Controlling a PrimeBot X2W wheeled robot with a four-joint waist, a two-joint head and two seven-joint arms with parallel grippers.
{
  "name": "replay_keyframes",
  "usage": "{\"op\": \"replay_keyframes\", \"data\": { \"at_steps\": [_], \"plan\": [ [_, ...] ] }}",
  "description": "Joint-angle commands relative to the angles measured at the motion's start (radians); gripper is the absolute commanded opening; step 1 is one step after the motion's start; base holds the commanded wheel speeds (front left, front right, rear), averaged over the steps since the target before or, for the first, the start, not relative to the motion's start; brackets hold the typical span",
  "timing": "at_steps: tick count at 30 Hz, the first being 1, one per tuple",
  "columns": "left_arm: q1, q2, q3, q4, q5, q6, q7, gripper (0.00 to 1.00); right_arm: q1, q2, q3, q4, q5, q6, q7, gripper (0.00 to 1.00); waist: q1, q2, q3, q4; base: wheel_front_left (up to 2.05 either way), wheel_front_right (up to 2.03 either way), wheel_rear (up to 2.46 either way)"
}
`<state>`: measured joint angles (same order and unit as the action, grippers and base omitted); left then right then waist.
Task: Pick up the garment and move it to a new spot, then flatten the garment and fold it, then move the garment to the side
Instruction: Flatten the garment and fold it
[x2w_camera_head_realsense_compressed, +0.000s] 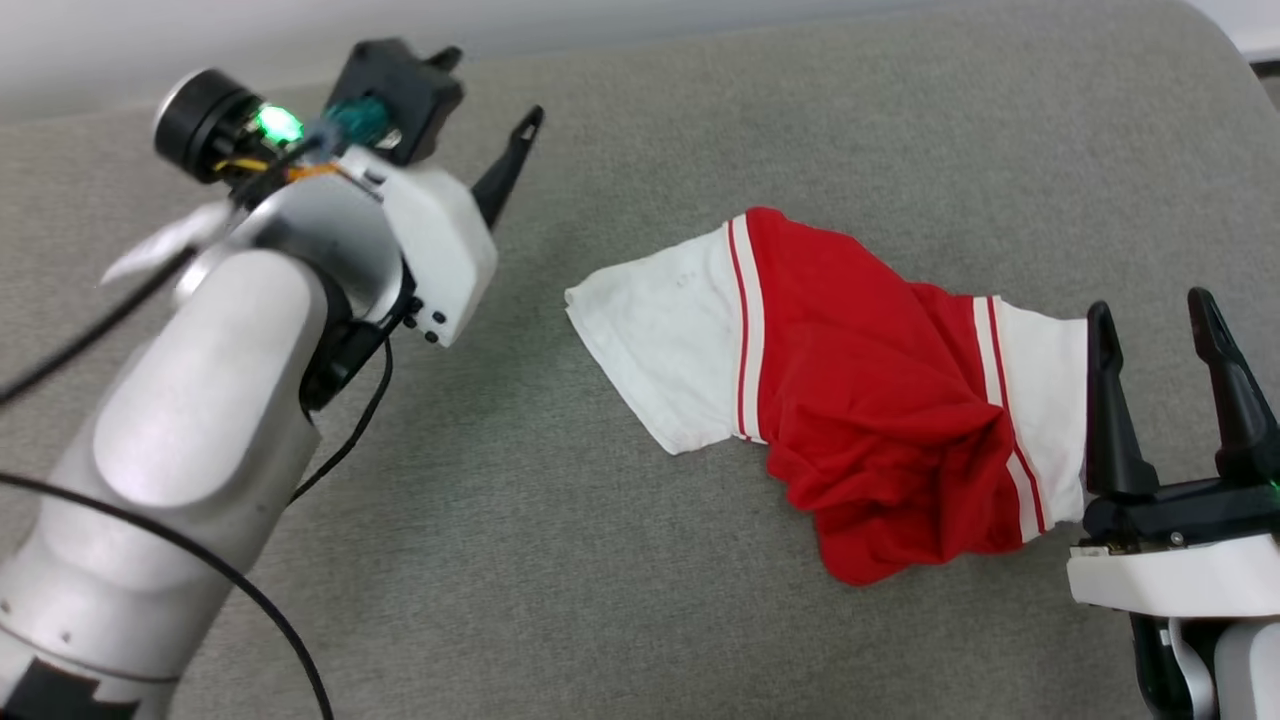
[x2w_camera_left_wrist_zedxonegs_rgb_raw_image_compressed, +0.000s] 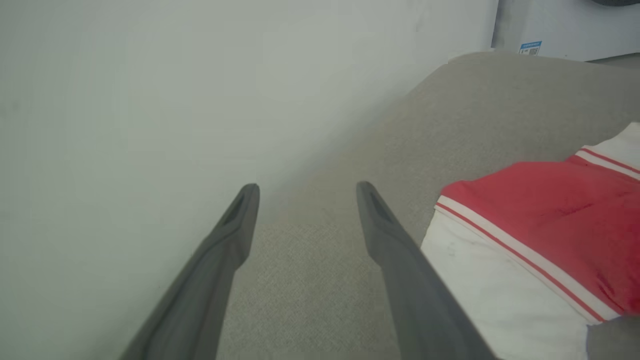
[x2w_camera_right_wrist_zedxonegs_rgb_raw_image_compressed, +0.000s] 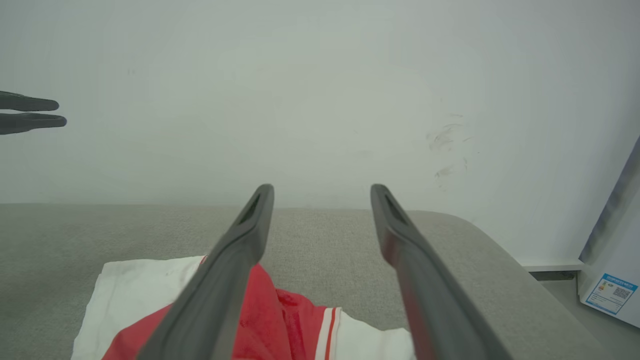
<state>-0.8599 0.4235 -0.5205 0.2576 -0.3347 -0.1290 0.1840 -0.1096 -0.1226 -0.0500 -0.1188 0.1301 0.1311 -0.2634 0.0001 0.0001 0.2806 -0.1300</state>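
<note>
Left end effector (x2w_camera_left_wrist_zedxonegs_rgb_raw_image_compressed: 307, 187) and right end effector (x2w_camera_right_wrist_zedxonegs_rgb_raw_image_compressed: 322, 187) gape empty; head view shows garment (x2w_camera_head_realsense_compressed: 860, 400) nearly whole.

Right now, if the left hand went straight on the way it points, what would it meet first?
Likely the grey padded surface near its far edge, or the pale wall behind it; depth is unclear. The open left hand points past the garment, which lies to one side.

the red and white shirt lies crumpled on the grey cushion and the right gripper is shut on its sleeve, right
No: the right gripper stands open, holding nothing, as the head view shows. The garment does lie crumpled on the grey cushion.
</note>
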Motion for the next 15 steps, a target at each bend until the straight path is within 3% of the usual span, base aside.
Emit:
{"op": "replay_keyframes", "data": {
  "at_steps": [1,7,15],
  "plan": [
    [-0.057,0.029,-0.070,0.001,-0.072,0.000,0.078,1.00,-0.022,0.010,0.009,-0.009,-0.010,-0.001,-0.002,1.00,-0.0001,-0.0001,0.032,-0.024,0.00,0.00,0.00],
    [-0.215,0.107,-0.296,-0.012,-0.302,0.000,0.349,1.00,-0.051,0.015,0.032,-0.019,-0.029,-0.001,-0.002,1.00,-0.0001,-0.0001,0.085,-0.057,0.00,0.00,0.00],
    [-0.382,0.164,-0.533,-0.023,-0.506,0.000,0.594,1.00,-0.083,0.024,0.043,-0.030,-0.038,-0.001,-0.002,1.00,-0.0001,-0.0001,0.152,-0.094,0.00,0.00,0.00]
  ]
}}
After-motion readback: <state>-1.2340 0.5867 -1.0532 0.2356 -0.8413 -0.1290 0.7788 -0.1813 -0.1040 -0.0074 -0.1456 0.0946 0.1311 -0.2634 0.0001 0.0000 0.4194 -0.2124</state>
